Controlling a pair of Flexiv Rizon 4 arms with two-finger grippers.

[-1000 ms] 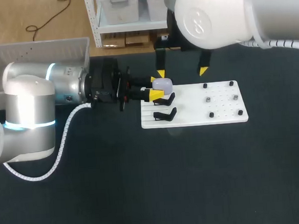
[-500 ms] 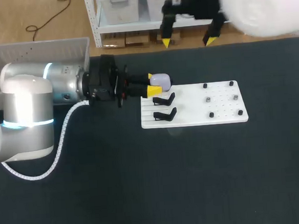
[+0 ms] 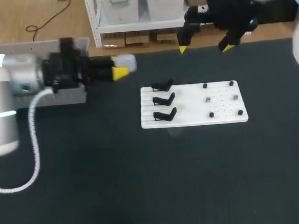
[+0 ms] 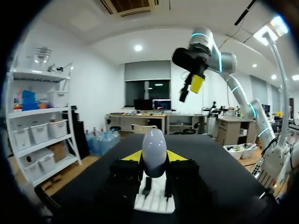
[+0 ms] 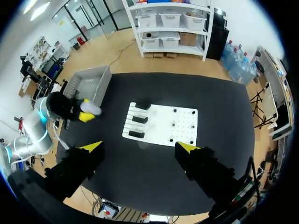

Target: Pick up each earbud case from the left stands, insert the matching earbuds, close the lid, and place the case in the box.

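1. Hiding much of the box (image 3: 37,46), the left arm is laid across it in the head view, so only the far rim and a strip of the near wall are shown (the inside cannot be made out).
2. The earbud case (image 3: 126,63) is clamped between the two yellow tips of the left gripper (image 3: 120,69). It is held in the air just beside the box's right end, well apart from the white board (image 3: 226,106).
3. In the left wrist view the earbud case (image 4: 154,148) is seen upright between the fingers. Its lower part is covered by them, and no lid seam can be made out.
4. Three black stands (image 3: 163,99) are lined up along the board's left side. The small dark items (image 3: 208,99) on its right part are too small to be told apart.
5. The right gripper (image 3: 205,48) is held high over the table's far edge with its fingers spread wide (its arm is cut off at the upper right corner). In its own wrist view the right gripper (image 5: 139,147) is seen far above the whole board (image 5: 182,126).
6. A wide stretch of dark table (image 3: 144,184) is shown on the near side of the board, and another between the board and the box.
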